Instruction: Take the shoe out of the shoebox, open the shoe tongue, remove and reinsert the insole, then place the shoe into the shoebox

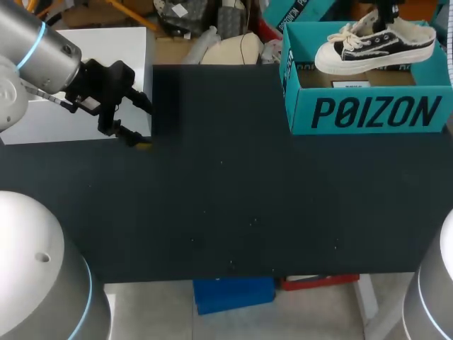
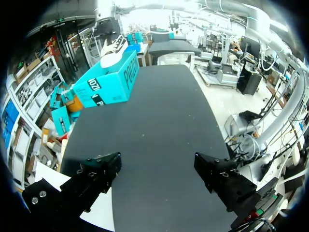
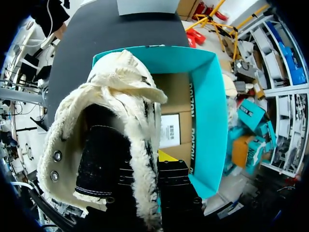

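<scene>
A black-and-white sneaker (image 1: 375, 42) with cream fleece lining hangs just above the open teal shoebox (image 1: 368, 110) at the table's back right. My right gripper (image 1: 386, 18) comes down from above and is shut on the side of the shoe's collar. The right wrist view shows the fleece collar of the shoe (image 3: 120, 111) pinched at the gripper (image 3: 157, 162), with the shoebox (image 3: 205, 121) and its cardboard floor beneath. My left gripper (image 1: 134, 127) hovers open at the table's back left edge, nothing between its fingers (image 2: 96, 176). From there the shoebox (image 2: 106, 82) and shoe (image 2: 113, 48) lie far ahead.
The black table (image 1: 226, 198) stretches bare between the two arms. A white board (image 1: 106, 64) adjoins the table's back left, right beside my left gripper. The box's tall front wall faces the table's middle.
</scene>
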Controlling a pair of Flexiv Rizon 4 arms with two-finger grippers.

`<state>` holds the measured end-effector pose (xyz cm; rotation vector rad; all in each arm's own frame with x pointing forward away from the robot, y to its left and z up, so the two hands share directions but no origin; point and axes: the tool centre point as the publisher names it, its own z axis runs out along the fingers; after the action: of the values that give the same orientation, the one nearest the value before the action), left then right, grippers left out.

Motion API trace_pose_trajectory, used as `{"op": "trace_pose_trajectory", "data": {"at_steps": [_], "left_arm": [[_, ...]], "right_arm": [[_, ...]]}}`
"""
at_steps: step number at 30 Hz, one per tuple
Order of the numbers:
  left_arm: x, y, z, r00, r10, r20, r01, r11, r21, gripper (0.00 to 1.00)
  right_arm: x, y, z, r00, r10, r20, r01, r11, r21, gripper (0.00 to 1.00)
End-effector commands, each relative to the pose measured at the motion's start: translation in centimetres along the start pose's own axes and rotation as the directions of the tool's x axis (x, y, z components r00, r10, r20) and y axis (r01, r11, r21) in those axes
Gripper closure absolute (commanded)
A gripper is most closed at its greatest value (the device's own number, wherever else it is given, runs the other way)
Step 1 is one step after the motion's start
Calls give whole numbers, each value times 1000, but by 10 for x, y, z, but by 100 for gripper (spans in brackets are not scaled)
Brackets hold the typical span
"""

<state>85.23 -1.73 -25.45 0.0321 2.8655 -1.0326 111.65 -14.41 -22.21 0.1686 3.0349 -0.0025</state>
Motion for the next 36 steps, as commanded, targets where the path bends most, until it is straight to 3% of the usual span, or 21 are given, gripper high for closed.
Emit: {"op": "trace_pose_trajectory", "data": {"at_steps": [1, 15, 36], "left_arm": [[1, 1, 1, 1000, 1, 4, -1, 1000, 0, 0], [1, 1, 1, 1000, 1, 4, -1, 1000, 0, 0], [1, 1, 1, 1000, 1, 4, -1, 1000, 0, 0]], "right_arm": [[-11, 0, 11, 1000, 11, -7, -11, 1000, -15, 100], [-20, -3, 48, 999, 30, 26, -28, 997, -69, 100], [-20, 4, 126, 999, 9, -33, -13, 989, -149, 100]]}}
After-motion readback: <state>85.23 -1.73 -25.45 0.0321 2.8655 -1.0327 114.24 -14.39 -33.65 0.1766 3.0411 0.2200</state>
